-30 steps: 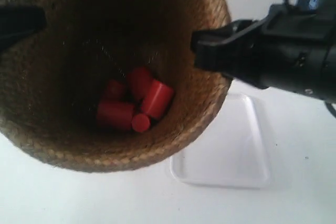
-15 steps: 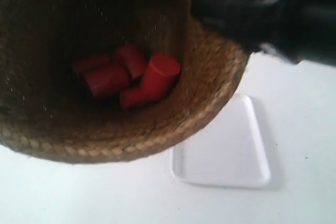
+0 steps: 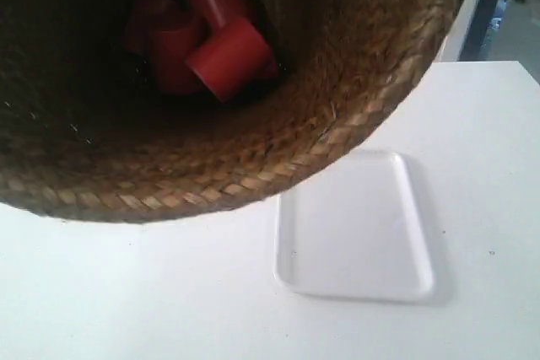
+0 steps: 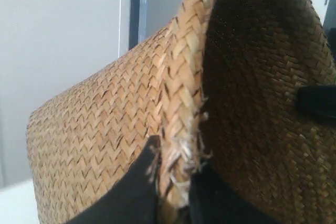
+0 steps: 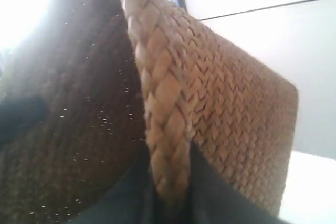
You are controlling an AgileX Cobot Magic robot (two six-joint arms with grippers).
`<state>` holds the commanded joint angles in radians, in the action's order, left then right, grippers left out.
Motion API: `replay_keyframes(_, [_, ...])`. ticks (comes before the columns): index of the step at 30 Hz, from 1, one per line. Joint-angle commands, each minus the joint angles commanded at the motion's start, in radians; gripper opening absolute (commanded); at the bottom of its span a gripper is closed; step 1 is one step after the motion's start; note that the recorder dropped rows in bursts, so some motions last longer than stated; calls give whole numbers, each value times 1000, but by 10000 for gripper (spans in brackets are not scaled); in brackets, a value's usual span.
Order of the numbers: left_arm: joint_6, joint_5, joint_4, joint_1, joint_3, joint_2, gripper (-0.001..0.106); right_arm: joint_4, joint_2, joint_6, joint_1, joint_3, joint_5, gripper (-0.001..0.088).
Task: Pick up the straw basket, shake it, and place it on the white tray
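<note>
We hold the large brown woven straw basket (image 3: 253, 149) aloft, left gripper (image 4: 176, 184) and right gripper (image 5: 168, 182) each clamped on its braided rim, above and apparently clear of the flat white plastic tray (image 3: 354, 233).

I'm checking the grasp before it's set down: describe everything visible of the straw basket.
The straw basket is brown woven straw with a thick braided rim, frayed at the left gripper. It is lifted and tilted, its opening facing the exterior camera, clear of the white tray. The left gripper and right gripper each pinch the rim, one finger inside, one outside. Red cylinders lie together inside near its bottom.
</note>
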<state>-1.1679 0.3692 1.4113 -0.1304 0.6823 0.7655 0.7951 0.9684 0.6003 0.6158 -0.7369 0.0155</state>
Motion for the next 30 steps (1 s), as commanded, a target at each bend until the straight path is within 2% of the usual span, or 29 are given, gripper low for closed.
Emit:
replay_keyframes(3, [8, 97, 6, 0, 72, -53, 0, 19, -56, -23, 8, -65, -114, 0])
replay_keyframes(6, [29, 71, 12, 0, 145, -112, 0, 14, -143, -18, 32, -119, -133, 0])
replay_keyframes(8, [11, 55, -17, 0, 125, -106, 0, 3, -146, 21, 35, -92, -84, 0])
replay_keyframes(11, [21, -1, -22, 0, 31, -34, 0, 3, -40, 30, 35, 4, 23, 0])
replay_keyframes(13, [24, 56, -10, 0, 38, -29, 0, 24, -27, 19, 35, -10, -5, 0])
replay_keyframes(15, [18, 96, -19, 0, 67, -55, 0, 24, -68, 23, 41, -49, -74, 0])
replay_keyframes(18, [18, 29, -32, 0, 76, -70, 0, 18, -100, 24, 44, -63, -66, 0])
replay_keyframes(22, [25, 44, -40, 0, 74, -36, 0, 21, -72, 18, 41, -51, -97, 0])
replay_keyframes(26, [125, 11, -113, 0, 74, 7, 0, 21, -13, -57, 41, -51, -133, 0])
replay_keyframes(30, [342, -56, -279, 0, 74, 79, 0, 19, 55, -87, 27, -53, -81, 0])
